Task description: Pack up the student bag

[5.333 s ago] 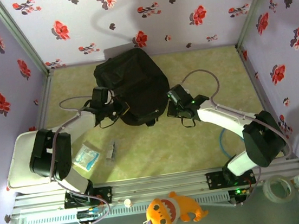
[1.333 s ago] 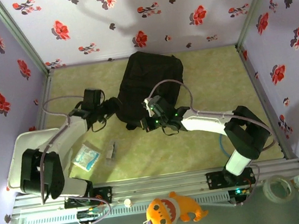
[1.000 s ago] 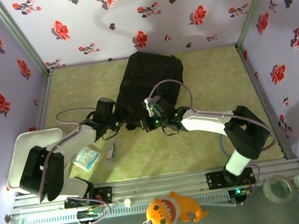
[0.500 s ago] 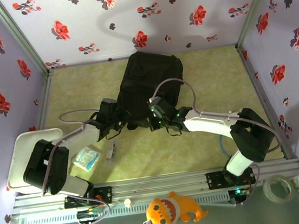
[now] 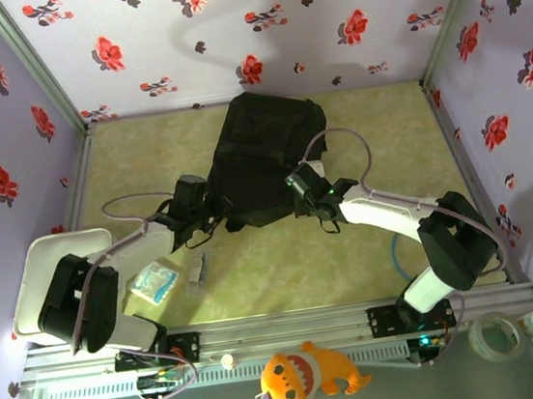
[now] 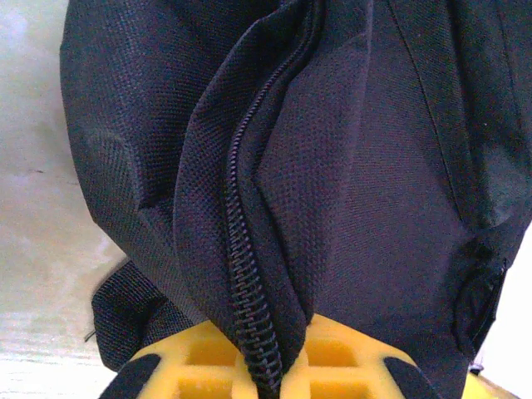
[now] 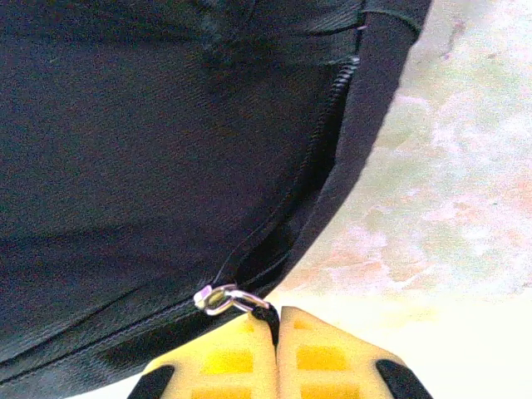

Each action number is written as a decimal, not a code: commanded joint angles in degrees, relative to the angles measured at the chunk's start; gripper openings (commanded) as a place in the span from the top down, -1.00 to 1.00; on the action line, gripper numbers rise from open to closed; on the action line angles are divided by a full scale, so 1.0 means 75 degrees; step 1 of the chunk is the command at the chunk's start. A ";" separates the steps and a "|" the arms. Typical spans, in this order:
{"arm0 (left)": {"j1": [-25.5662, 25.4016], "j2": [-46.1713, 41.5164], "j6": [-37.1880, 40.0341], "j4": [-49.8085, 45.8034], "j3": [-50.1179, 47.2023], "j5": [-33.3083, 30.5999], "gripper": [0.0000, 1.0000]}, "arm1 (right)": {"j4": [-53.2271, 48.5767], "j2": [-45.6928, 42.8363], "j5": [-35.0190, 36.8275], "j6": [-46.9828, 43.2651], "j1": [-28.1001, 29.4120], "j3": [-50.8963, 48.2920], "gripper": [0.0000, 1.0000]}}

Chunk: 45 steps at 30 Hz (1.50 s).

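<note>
One black backpack point(image 5: 266, 156) is laid at the far middle of the green table point(image 5: 398, 242). A fold of its fabric along one zip point(image 6: 237, 274) is pinched in the closed left gripper point(image 6: 266, 374) at the near-left edge, and one zip pull point(image 7: 229, 298) is clamped in the tightly closed right gripper point(image 7: 277, 320) at the near-right edge. One blue-and-white packet point(image 5: 155, 279), one white case point(image 5: 38, 276) and one orange plush toy point(image 5: 303, 375) are seen outside the backpack.
</note>
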 commanded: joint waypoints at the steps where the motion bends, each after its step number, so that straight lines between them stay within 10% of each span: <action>1: 0.0191 -0.0299 0.0535 -0.0578 0.0137 -0.0136 1.00 | -0.0662 0.0007 0.0710 -0.0070 -0.0424 0.0393 1.00; 16: 0.0194 -0.0114 0.1815 -0.2126 0.0346 0.0762 1.00 | -0.1335 0.1512 0.0617 -0.1086 -0.1748 0.2179 0.90; 28: 0.0193 0.0106 0.2055 -0.2092 0.0757 0.1020 1.00 | -0.0720 0.0582 -0.0933 -0.1898 -0.1798 0.1538 0.74; 39: 0.0181 0.0182 0.2139 -0.2162 0.0977 0.1126 0.96 | -0.0270 -0.0399 -0.1873 -0.1372 -0.1798 0.0522 0.34; 45: 0.0169 -0.0026 0.2524 -0.2892 0.1214 0.0882 0.61 | -0.0007 -0.0453 -0.2227 -0.0460 -0.1860 0.0308 0.00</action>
